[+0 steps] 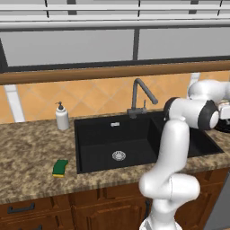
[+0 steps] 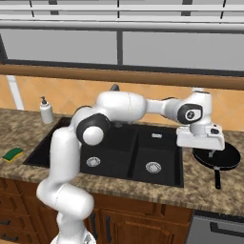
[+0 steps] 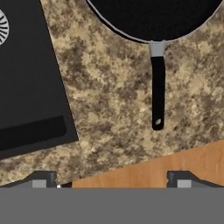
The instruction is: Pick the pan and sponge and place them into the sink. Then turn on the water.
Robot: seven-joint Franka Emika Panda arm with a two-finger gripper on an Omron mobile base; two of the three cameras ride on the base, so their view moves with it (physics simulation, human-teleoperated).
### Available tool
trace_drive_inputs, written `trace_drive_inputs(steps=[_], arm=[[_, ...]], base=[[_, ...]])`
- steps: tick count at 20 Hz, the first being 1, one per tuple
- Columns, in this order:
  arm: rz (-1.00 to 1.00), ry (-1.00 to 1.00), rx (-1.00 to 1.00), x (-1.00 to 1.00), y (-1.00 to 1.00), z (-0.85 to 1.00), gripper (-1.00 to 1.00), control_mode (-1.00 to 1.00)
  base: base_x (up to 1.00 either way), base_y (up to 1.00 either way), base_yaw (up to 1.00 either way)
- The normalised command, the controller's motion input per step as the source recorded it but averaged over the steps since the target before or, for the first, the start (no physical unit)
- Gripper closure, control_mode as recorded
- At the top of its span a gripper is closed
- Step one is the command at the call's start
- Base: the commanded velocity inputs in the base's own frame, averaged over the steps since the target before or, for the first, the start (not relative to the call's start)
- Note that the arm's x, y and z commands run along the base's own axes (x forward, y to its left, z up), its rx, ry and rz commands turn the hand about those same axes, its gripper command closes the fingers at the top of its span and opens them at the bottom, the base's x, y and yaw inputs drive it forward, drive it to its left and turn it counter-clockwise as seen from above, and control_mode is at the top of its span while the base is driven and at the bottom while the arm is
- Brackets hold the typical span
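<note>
Gripper (image 3: 111, 179) hangs over the counter (image 2: 200, 188) right of the sink (image 2: 119, 164), jaws spread as wide as they go, nothing between them; fingertips (image 3: 41, 178) stand well apart at the bottom of the hand view. Pan (image 2: 217, 157) sits flat on the counter just right of the sink's right edge, under and a bit beyond the hand; its handle (image 3: 158, 94) runs straight toward the counter's front edge, bare granite on both sides of it, so room to come down round it. Handle tip stops short of the front edge. In the hand view the sink corner lies left, apart from the handle with a strip of counter between. Sponge (image 1: 60, 167) lies on the counter left of the sink, just beside its left rim, near the front edge, well apart from the pan. Soap bottle (image 1: 62, 117) stands at the back left by the wall. Faucet (image 1: 140, 96) rises behind the sink's back rim. Both basins open, drains bare, no water seen.
</note>
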Motion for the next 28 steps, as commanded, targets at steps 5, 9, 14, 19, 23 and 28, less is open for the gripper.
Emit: trace_drive_inputs(steps=[5, 9, 14, 19, 23, 28], arm=[[0.00, 0.07, 0.11, 0.00, -0.37, -0.25, -1.00, -1.00], [0.00, 0.00, 0.06, 0.00, -0.22, -0.33, -1.00, -1.00], [0.00, 0.00, 0.07, 0.00, -0.26, -0.28, -1.00, -1.00], [0.00, 0.00, 0.01, 0.01, -0.05, -0.24, -1.00, -1.00], [0.00, 0.00, 0.00, 0.00, 0.00, -0.25, -1.00, -1.00], [0.00, 0.00, 0.00, 0.00, 0.00, -0.31, -1.00, -1.00]], base=[[0.00, 0.00, 0.00], [0.00, 0.00, 0.00], [0.00, 0.00, 0.00], [0.00, 0.00, 0.00], [0.00, 0.00, 0.00], [0.00, 0.00, 0.00]])
